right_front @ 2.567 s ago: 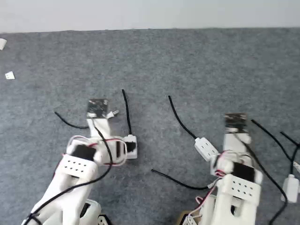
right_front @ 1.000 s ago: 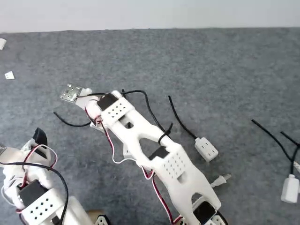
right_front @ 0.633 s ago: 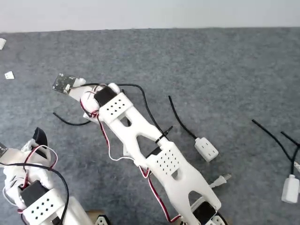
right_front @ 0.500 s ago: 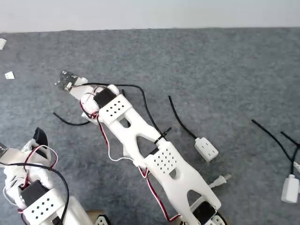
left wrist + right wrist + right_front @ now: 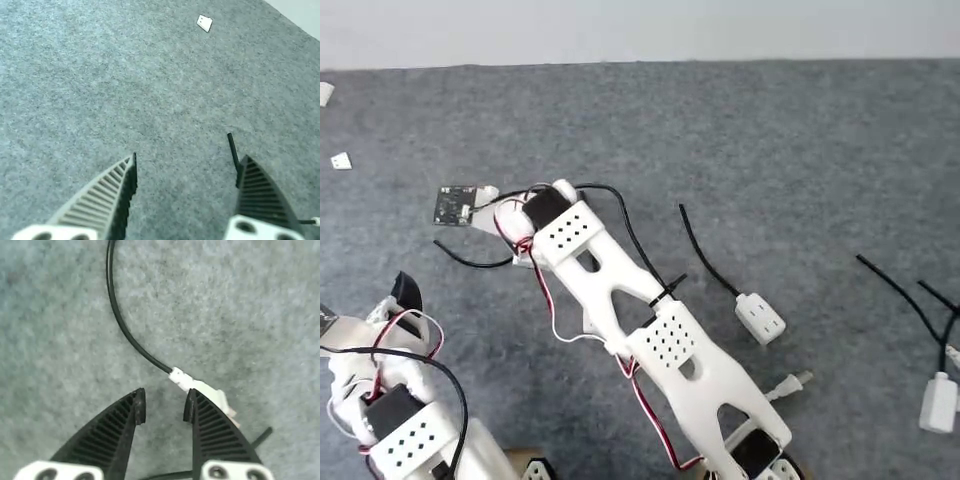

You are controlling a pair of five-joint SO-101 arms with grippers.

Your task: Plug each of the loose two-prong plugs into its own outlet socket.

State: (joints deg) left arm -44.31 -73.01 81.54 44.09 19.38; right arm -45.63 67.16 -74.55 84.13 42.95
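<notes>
White plug on fuzzy grey carpet.

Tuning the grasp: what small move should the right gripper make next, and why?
Probably shift the right gripper sideways to centre on the white plug: it is open, but the plug lies beside one fingertip, not in the gap.

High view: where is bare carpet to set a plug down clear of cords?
The far strip of carpet along the wall is bare, as is the patch between the middle outlet socket and the right-edge cords. Crowded: around the right gripper, with the loose plug beside it.
</notes>
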